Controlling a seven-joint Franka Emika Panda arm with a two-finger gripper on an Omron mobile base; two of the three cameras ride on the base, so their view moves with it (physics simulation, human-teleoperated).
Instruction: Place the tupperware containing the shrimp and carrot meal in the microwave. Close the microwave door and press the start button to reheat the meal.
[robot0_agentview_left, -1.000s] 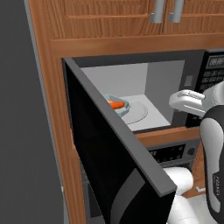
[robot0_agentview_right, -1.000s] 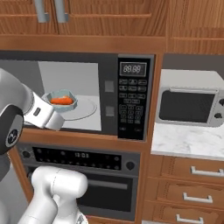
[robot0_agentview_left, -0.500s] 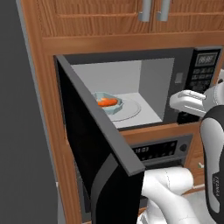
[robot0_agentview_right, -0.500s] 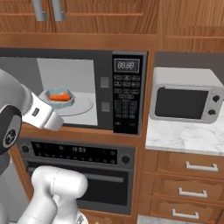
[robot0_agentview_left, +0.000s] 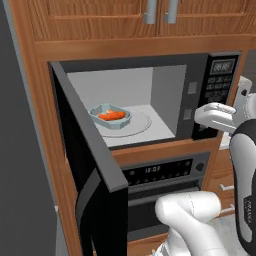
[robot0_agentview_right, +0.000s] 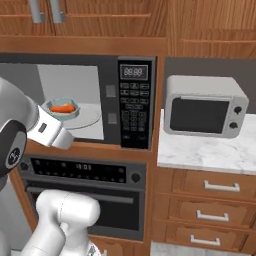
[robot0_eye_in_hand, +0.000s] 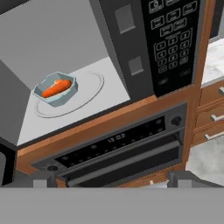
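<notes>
My gripper (robot0_eye_in_hand: 111, 178) stands with its jaws wide apart, holding nothing, outside the large black built-in microwave (robot0_agentview_left: 215, 95). The shallow pale blue-grey plastic tupperware (robot0_agentview_left: 110, 116) with the orange shrimp and carrot meal (robot0_agentview_left: 112, 115) sits on the round glass turntable (robot0_agentview_left: 137, 125). The wide black microwave door (robot0_agentview_left: 87, 170) hangs open; I judge it rigid and easily swung, best pushed near its free edge. Below is the black oven (robot0_agentview_right: 80, 172).
</notes>
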